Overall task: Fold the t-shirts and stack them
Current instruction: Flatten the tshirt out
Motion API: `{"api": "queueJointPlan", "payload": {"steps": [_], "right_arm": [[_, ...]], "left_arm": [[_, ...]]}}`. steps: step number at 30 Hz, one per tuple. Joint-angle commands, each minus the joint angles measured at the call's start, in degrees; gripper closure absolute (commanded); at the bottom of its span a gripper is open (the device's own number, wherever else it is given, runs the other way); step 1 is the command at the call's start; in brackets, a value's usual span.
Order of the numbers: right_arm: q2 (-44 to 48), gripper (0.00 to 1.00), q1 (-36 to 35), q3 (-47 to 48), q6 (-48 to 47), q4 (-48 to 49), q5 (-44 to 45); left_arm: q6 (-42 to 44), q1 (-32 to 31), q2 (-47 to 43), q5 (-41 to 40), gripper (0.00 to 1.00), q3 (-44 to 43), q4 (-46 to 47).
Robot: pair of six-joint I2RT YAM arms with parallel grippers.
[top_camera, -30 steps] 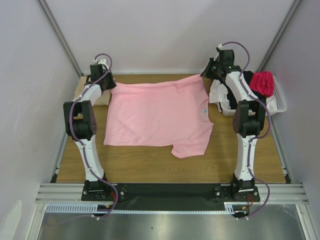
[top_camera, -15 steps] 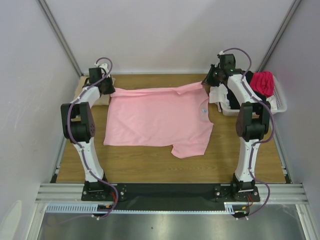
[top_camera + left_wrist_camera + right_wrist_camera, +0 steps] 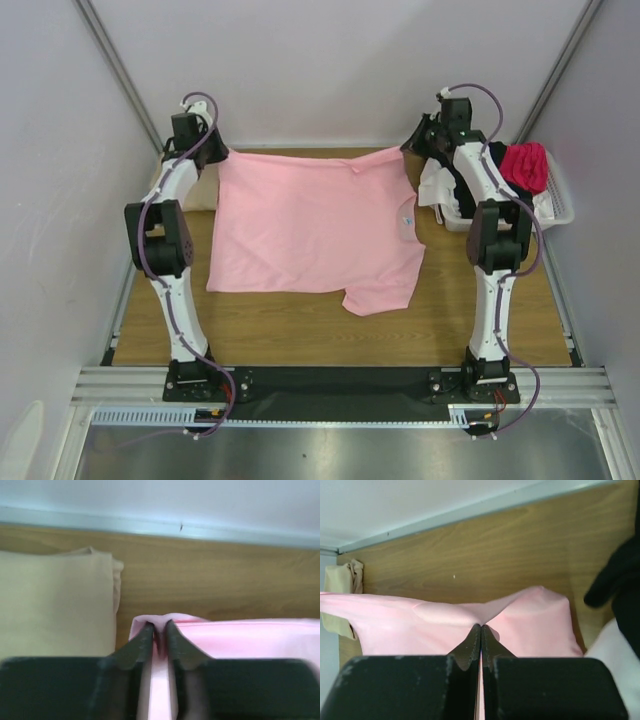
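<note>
Light pink short-sleeved cloth t-shirt [image 3: 310,225] spread across the brown wooden counter [image 3: 300,335], folded tan cloth t-shirt [image 3: 55,600] at the far left corner, left gripper [image 3: 159,632] jaws pinching the pink far-left corner, right gripper [image 3: 480,632] jaws clenched on its far-right edge

I see pink t-shirt [image 3: 310,225], centre: soft matt cloth, faint creases. Tan t-shirt [image 3: 55,605], left of wrist view: matt cloth too. Surface [image 3: 300,330]: wood, visible grain, low sheen. Basket [image 3: 566,214], right edge: smooth white plastic. Bottom sheet [image 3: 330,450]: brushed metal.
</note>
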State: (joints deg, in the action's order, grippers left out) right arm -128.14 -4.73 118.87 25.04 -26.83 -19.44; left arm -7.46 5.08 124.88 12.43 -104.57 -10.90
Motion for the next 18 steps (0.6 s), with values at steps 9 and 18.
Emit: {"api": "queueJointPlan", "payload": {"steps": [9, 18], "right_arm": [[-11.43, 0.24, 1.57, 17.95, 1.95, 5.31, -8.94], [5.16, 0.00, -1.76, -0.18, -5.42, 0.99, -6.68]], "left_arm": [[-3.00, -1.30, 7.67, 0.06, 0.10, -15.49, -2.28], [-5.10, -7.36, -17.70, -1.00, 0.13, 12.35, -2.03]]}}
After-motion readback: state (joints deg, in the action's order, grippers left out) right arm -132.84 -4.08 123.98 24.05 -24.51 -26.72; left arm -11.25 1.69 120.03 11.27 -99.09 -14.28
